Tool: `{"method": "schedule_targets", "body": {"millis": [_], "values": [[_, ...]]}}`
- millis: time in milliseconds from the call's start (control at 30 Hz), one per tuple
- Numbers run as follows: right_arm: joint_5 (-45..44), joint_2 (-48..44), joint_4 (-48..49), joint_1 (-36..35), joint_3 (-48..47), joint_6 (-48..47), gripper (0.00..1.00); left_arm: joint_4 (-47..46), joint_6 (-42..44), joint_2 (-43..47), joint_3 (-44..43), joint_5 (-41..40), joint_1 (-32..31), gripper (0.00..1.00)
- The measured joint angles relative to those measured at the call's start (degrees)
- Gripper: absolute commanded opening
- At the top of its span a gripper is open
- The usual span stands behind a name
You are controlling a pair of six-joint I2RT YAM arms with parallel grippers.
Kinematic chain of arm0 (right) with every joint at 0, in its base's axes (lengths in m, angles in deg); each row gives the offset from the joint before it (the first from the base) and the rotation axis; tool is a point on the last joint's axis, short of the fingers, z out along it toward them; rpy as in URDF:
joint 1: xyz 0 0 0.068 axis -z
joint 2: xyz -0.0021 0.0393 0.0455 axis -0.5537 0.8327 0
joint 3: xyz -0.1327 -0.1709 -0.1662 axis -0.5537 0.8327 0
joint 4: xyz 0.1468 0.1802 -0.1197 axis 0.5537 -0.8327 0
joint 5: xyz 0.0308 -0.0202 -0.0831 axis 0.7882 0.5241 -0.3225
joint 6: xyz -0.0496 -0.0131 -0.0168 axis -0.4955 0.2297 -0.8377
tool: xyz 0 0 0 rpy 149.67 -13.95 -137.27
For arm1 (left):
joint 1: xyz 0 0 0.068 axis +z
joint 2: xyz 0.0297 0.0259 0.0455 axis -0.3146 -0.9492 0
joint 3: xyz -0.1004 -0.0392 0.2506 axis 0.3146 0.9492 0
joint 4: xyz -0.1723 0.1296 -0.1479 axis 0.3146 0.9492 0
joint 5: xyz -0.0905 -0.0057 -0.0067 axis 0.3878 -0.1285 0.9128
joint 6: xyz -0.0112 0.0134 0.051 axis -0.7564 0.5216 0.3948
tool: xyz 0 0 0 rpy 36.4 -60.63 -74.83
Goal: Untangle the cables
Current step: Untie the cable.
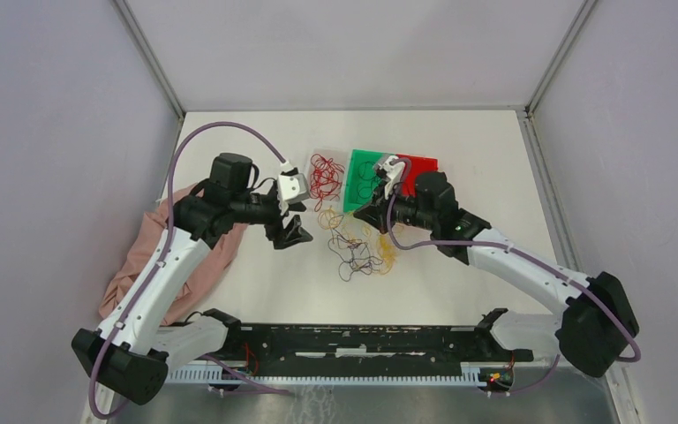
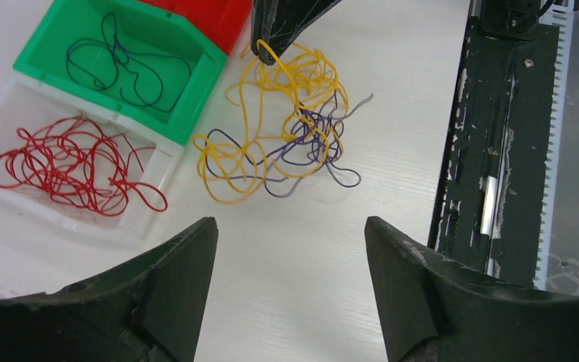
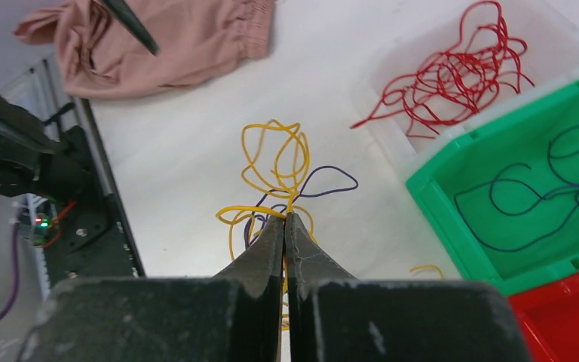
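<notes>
Red cables (image 2: 68, 162) are already sorted: they are kept by themselves in the clear tray (image 2: 45, 105) at the left of the left wrist view. Dark blue cables (image 2: 121, 64) are laid in the green bin (image 2: 207, 90) just above it, at the upper left. Only a part of the red bin (image 2: 211, 19) next to it is shown, and nothing is seen in that part. So some of the job looks done. What is left is the knot on the tabletop (image 2: 294, 302), near the bins, in the middle of the view: yellow cables (image 2: 301, 75) and purple cables (image 2: 313, 128) are mixed up and looped through each other there. One loop of the yellow cables is pinched at the top of the knot by the right gripper (image 3: 285, 219), whose jaws are pressed together on it. The left gripper (image 2: 290, 234) is held near the lower side of the knot, with its jaws spread wide and nothing between them. The yellow ones, it seems, must yet be pulled free from the purple ones and both put away.
</notes>
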Motion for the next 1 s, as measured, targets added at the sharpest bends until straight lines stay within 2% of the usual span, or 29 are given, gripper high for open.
{"method": "schedule_targets", "body": {"millis": [133,300,467,633,867,1000], "values": [[3.1,-3.6,0.8,-0.1,-0.1,2.9,0.01,-2.8,-0.1,0.7,0.6,0.3,-2.6,0.86],[4.4,-4.3,0.2,-1.1,-1.5,5.0,0.02,-5.9,-0.2,0.7,0.6,-0.5,-10.1,0.87],[2.7,-4.9,-2.6,-4.5,-3.7,5.0,0.02,-9.1,-2.7,-1.5,0.3,-4.0,-15.3,0.80],[-1.6,-5.1,-5.9,-7.6,-6.2,4.0,0.03,-12.9,-6.0,-2.6,0.3,-8.6,-16.0,0.63],[-5.4,-5.0,-8.9,-9.5,-6.7,2.9,0.06,-16.5,-7.2,-2.6,0.9,-13.8,-16.5,0.20],[-6.8,-5.0,-10.2,-9.9,-6.7,2.6,0.09,-16.9,-7.1,-2.6,1.5,-15.8,-16.5,0.11]]}}
